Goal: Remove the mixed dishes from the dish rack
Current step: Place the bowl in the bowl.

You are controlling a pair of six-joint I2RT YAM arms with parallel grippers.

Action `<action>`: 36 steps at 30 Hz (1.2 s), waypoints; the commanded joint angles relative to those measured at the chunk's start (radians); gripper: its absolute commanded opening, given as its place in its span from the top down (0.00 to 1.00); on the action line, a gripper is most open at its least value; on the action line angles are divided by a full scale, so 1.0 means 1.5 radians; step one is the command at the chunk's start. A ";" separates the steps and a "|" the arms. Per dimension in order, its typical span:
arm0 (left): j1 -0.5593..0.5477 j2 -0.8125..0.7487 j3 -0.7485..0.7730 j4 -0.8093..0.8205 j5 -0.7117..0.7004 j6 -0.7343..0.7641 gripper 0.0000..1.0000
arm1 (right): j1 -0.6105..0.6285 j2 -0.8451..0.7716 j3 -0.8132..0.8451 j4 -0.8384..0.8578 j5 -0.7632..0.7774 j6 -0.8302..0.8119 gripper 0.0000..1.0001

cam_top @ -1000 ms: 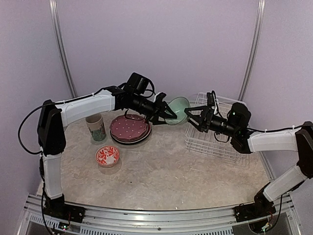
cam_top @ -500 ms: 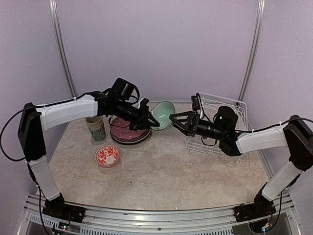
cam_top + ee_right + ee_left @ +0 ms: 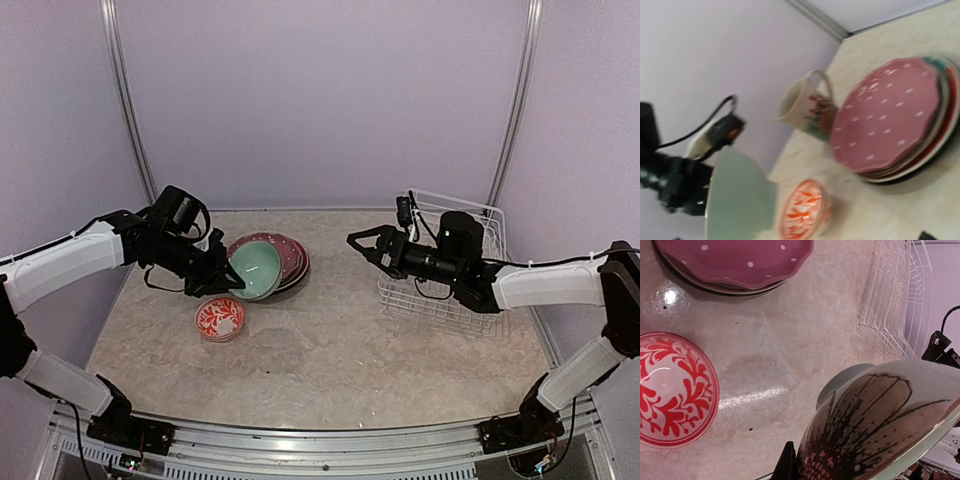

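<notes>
Pale marbled tabletop (image 3: 330, 360) between lilac walls carries everything. Nearest the front edge, toward the left, the small white-pink bowl (image 3: 219, 319) sits upright. Just behind it the left gripper (image 3: 228, 283) is clamped on the rim of the mint green bowl (image 3: 255, 270). It holds the bowl tilted and clear of the surface, overlapping the plate stack's near rim in the overhead view. The left wrist view shows the bowl's flower-painted underside with bare table below. A rim pinch suits a deep bowl the fingers cannot span, and the spot beside the other bowl looks to me like where it is meant to go.

Behind, the pink dotted plate (image 3: 285, 255) tops the stack left of the middle. The cream mug (image 3: 807, 112) stands just beside the stack toward the left edge, seen only from the right wrist.

Farther right, the right gripper (image 3: 362, 243) hangs with fingers spread wide and nothing between them, just off the left side of the dish rack (image 3: 470, 215). The rack stands in the far right corner, and no dish shows in what the arm leaves visible.
</notes>
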 commanded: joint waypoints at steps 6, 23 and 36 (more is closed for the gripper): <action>0.059 -0.064 -0.032 -0.159 -0.146 0.035 1.00 | -0.003 -0.099 0.044 -0.234 0.115 -0.109 0.00; 0.134 0.061 -0.067 -0.083 -0.128 0.054 0.99 | -0.003 -0.209 0.032 -0.337 0.182 -0.133 0.00; 0.134 0.062 -0.096 -0.073 -0.147 0.056 0.70 | -0.003 -0.224 0.046 -0.383 0.205 -0.149 0.00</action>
